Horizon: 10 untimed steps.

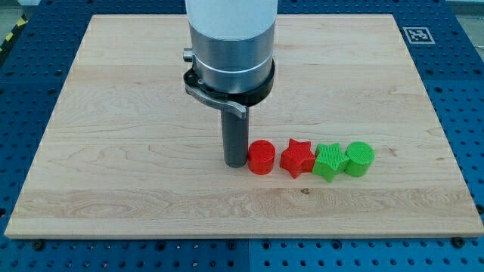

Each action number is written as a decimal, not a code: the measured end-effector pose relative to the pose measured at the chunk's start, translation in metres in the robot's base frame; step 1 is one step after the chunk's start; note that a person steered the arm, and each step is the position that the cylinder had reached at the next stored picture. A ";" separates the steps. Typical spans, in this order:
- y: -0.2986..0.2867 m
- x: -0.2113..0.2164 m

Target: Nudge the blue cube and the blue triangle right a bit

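Note:
No blue cube and no blue triangle show on the wooden board [113,91]. My tip [234,163] rests on the board just left of a red cylinder [262,157], close to it or touching it. To the right of the red cylinder stand a red star [297,157], a green star [330,162] and a green cylinder [360,159], all in one row at the view's lower middle. The arm's grey body hides part of the board behind it.
The arm's wide grey housing [231,45] rises above the rod at the view's top centre. A fiducial tag [417,35] sits off the board's top right corner. Blue perforated table [461,91] surrounds the board.

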State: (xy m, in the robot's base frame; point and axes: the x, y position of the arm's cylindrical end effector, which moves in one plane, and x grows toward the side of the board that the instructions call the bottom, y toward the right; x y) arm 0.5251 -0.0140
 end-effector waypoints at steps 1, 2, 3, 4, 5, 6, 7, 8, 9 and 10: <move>0.007 0.000; 0.012 0.000; 0.010 -0.005; -0.021 -0.054; -0.036 -0.083; -0.047 -0.121; -0.053 -0.157; -0.053 -0.170; -0.053 -0.182; -0.053 -0.197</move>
State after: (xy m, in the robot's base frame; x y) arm 0.3282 -0.0669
